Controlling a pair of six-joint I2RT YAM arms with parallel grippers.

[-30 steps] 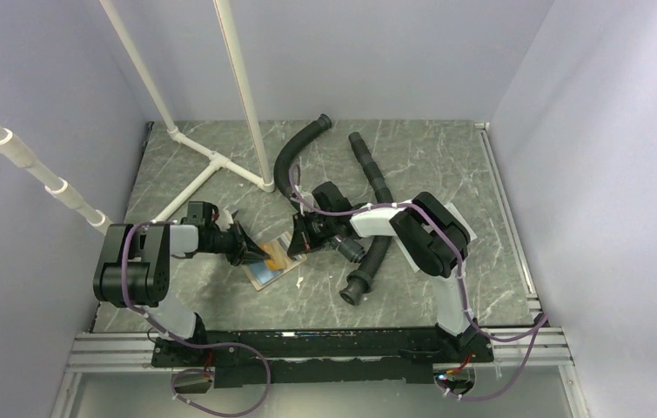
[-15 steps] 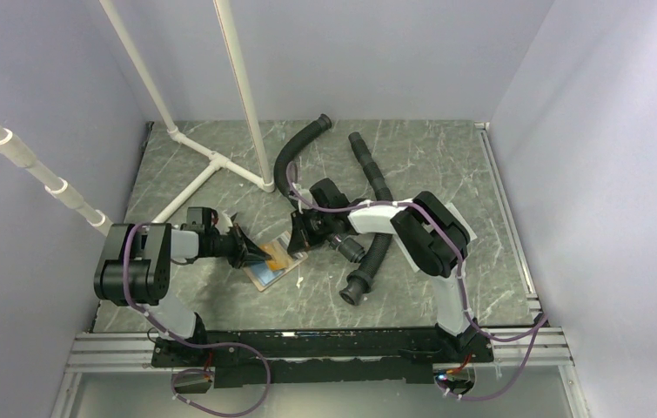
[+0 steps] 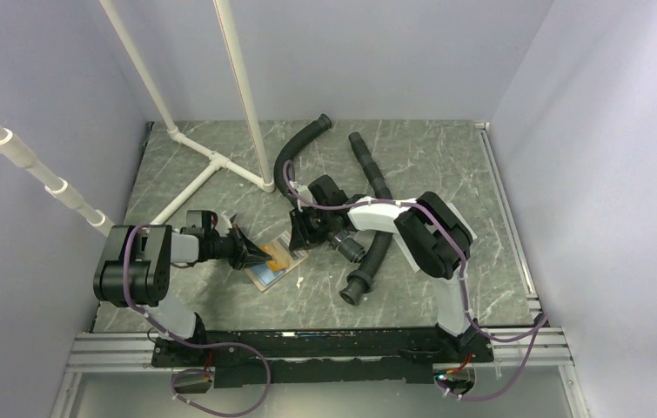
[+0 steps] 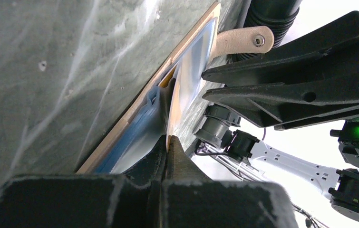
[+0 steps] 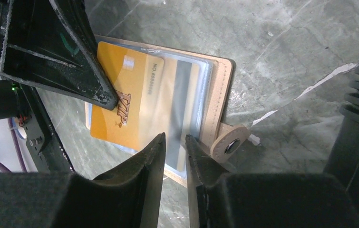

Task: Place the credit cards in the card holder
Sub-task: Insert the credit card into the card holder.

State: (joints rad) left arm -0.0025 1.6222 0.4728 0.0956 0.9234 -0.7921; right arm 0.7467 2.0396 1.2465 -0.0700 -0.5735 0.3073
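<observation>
**Change.** I have just let the right pincer go. A second ago its fingers were closed, and now they stand a narrow gap apart with nothing between them, poised over the near end of the orange card. The arm itself has barely shifted in the overhead view.

**Meaning.** I judge the card to be released but only part-seated. Its leading part lies under the clear sleeve, while its trailing part still protrudes bare toward the left pincer. A further push looks necessary before this card counts as stowed.

**Left pincer.** It is fully closed, pinching a thin leaf of the card holder and lifting it off the worktop.

**Position.** The holder lies open between the two pincers, left of the worktop's centre and nearer its front edge than its back.

**Orientation.** The holder's long axis runs diagonally, from the front-left toward the back-right. Its snap tab projects at the end nearest the right pincer. The card enters toward that tab end, and I cannot settle its own long axis.
</observation>
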